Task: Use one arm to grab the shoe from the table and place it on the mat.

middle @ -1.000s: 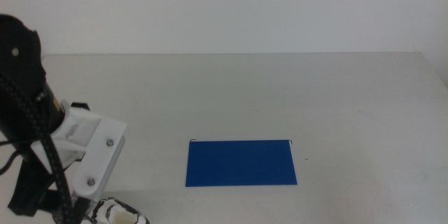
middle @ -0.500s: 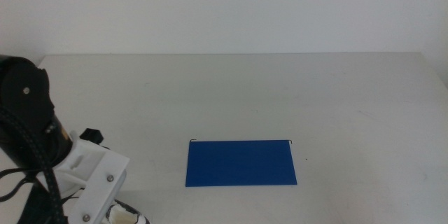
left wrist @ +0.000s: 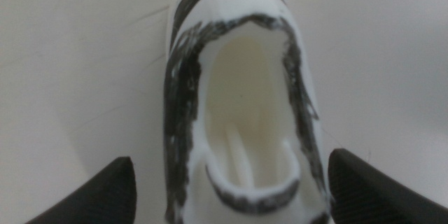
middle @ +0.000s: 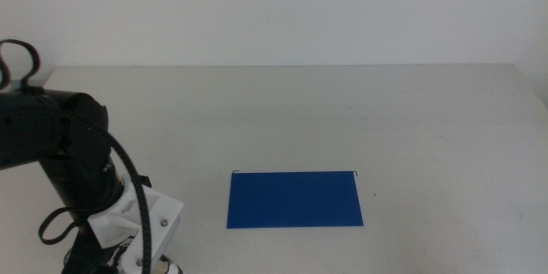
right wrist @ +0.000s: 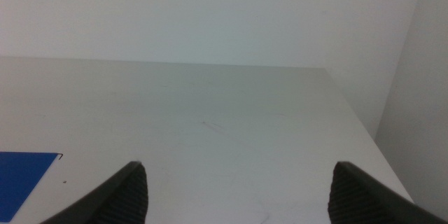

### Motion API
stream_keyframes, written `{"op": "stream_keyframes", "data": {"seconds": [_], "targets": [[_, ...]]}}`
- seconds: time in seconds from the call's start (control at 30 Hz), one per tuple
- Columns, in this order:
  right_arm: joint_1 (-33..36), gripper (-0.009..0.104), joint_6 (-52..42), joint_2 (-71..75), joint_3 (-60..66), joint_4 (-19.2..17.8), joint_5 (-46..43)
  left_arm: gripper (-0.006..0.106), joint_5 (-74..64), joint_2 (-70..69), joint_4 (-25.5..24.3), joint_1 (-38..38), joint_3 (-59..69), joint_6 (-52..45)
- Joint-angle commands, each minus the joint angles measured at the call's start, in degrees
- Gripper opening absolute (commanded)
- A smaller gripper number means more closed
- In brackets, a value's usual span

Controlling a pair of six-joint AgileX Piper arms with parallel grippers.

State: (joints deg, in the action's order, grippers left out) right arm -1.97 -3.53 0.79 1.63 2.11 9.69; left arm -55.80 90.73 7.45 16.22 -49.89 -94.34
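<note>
The left gripper (left wrist: 231, 189) is being held directly over the shoe (left wrist: 241, 105), with its two dark jaws spread wide and standing on either side of the tongue, clear of the sneaker's sides; nothing is being clamped yet. In the left wrist view the cream inside of the shoe is being looked straight into, the black-edged collar framing the opening. In the middle view the left arm (middle: 73, 171) is being seen low at the near left corner of the table (middle: 342, 111), and only a sliver of the sneaker is being shown at the bottom edge beneath the white gripper block. The mat (middle: 294, 198) is lying flat and bare, well apart from the shoe, toward the table's middle. The right gripper (right wrist: 234, 182) is being kept waiting at the right side, jaws wide apart and holding nothing, with a corner of the blue mat in its view.

The step in hand is judged to be the grasp. Risk is being seen chiefly in the closing: the soft collar could be squashed and the shoe could slip or tilt if it is being pinched too high. A nudged sneaker could also be pushed off the near edge, which appears close.
</note>
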Motion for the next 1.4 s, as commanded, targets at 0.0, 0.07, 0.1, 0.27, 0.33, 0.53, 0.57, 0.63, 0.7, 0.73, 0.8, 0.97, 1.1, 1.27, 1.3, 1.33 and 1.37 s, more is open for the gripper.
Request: {"op": "stream_keyframes", "data": {"seconds": [0.0, 0.07, 0.1, 0.27, 0.33, 0.53, 0.57, 0.63, 0.7, 0.73, 0.8, 0.97, 1.1, 1.27, 1.3, 1.33, 1.37], "targets": [[-0.27, 0.066, -0.72, 1.21, -0.54, -0.49, -4.54, 0.093, -0.09, -0.44, 1.28, 0.30, -1.14, -0.23], [-0.27, 0.066, -0.72, 1.21, -0.54, -0.49, -4.54, 0.093, -0.09, 0.74, 1.28, 0.30, -1.14, -0.23], [-0.27, 0.066, -0.72, 1.21, -0.54, -0.49, -4.54, 0.093, -0.14, 1.13, 1.28, 0.30, -1.14, -0.23], [-0.27, 0.066, -0.72, 1.21, -0.54, -0.49, -4.54, 0.092, -1.76, 2.33, 1.28, 0.30, -1.06, -3.65], [-0.27, 0.066, -0.72, 1.21, -0.54, -0.49, -4.54, 0.089, -1.99, 2.33, 0.91, 0.30, -1.06, -4.84], [-0.27, 0.066, -0.72, 1.21, -0.54, -0.49, -4.54, 0.063, -2.74, 2.33, -1.11, 0.30, -1.06, -4.73], [-0.27, 0.066, -0.72, 1.21, -0.54, -0.49, -4.54, 0.057, -2.84, 2.33, -1.11, 0.30, -1.06, -4.73], [-0.27, 0.066, -0.72, 1.21, -0.54, -0.49, -4.54, 0.043, -2.89, 2.33, -1.11, 0.30, -1.06, -4.73], [-0.27, 0.066, -0.72, 1.21, -0.54, -0.49, -4.54, 0.019, -3.22, 2.33, -1.28, 0.30, -1.06, -4.73], [-0.27, 0.066, -0.72, 1.21, -0.54, -0.49, -4.54, 0.014, -3.22, 2.33, -1.37, 0.30, -1.06, -4.73], [-0.27, 0.066, -0.72, 1.21, -0.54, -0.49, -4.54, 0.004, -3.55, 2.22, -1.38, 0.30, -1.40, -4.67], [-0.27, 0.066, -0.72, 1.21, -0.54, -0.49, -4.54, -0.001, -5.33, 2.21, 0.53, 0.30, -2.89, -1.96], [-0.27, 0.066, -0.72, 1.21, -0.54, -0.49, -4.54, -0.001, -7.26, 2.21, 1.45, 0.30, -4.37, -0.01], [-0.27, 0.066, -0.72, 1.21, -0.54, -0.49, -4.54, -0.001, -9.93, 2.21, 2.90, 0.36, -8.50, 2.90], [-0.27, 0.066, -0.72, 1.21, -0.54, -0.49, -4.54, -0.001, -10.09, 2.21, 3.40, 0.40, -9.51, 3.69], [-0.27, 0.066, -0.72, 1.21, -0.54, -0.49, -4.54, -0.001, -10.13, 2.21, 4.16, 0.42, -10.65, 4.50], [-0.27, 0.066, -0.72, 1.21, -0.54, -0.49, -4.54, -0.001, -10.13, 2.21, 4.63, 0.85, -11.67, 5.19]]}}
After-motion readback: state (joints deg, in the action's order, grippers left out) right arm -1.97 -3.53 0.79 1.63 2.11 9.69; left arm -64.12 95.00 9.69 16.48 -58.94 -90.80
